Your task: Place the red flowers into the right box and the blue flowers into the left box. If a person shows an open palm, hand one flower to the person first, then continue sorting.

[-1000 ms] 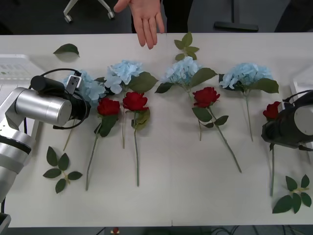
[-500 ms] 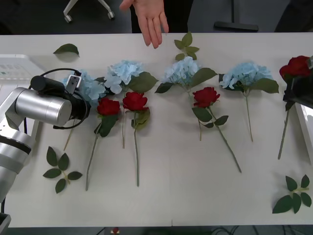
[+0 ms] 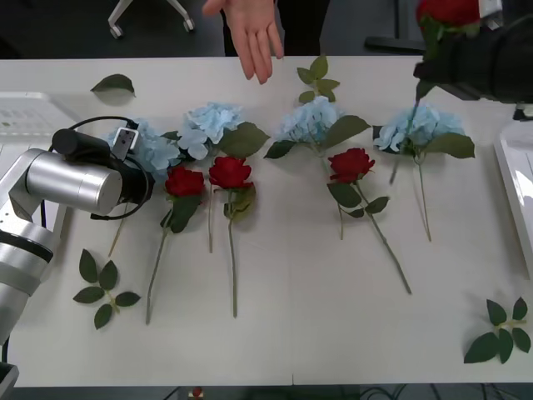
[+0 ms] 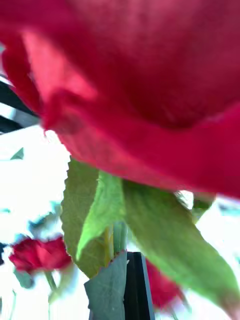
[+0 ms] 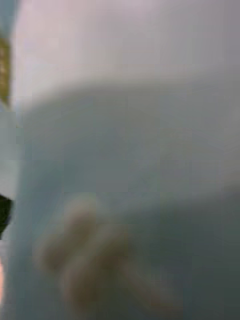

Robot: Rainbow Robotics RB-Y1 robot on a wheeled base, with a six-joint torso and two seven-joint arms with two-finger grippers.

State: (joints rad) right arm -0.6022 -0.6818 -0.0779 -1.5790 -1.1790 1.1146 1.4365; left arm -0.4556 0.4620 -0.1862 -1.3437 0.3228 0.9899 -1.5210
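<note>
Above the table's far right: a red rose [image 3: 447,10] is held aloft, clamped in the right gripper [image 3: 466,58].
Open palm [image 3: 256,29]: offered at the far edge, well apart from the rose.
Advice: the stem should be presented to the palm and released only once supported.
Left gripper [image 3: 125,142]: by a blue hydrangea [image 3: 154,150]; finger state cannot be told.

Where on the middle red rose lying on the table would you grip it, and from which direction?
Grip the middle red rose on its bare lower stem, below the leaves, coming straight down with the tool's fingers across the stem. It lies flat, and that stretch runs nearly straight front to back, apart from neighbouring flowers.
</note>
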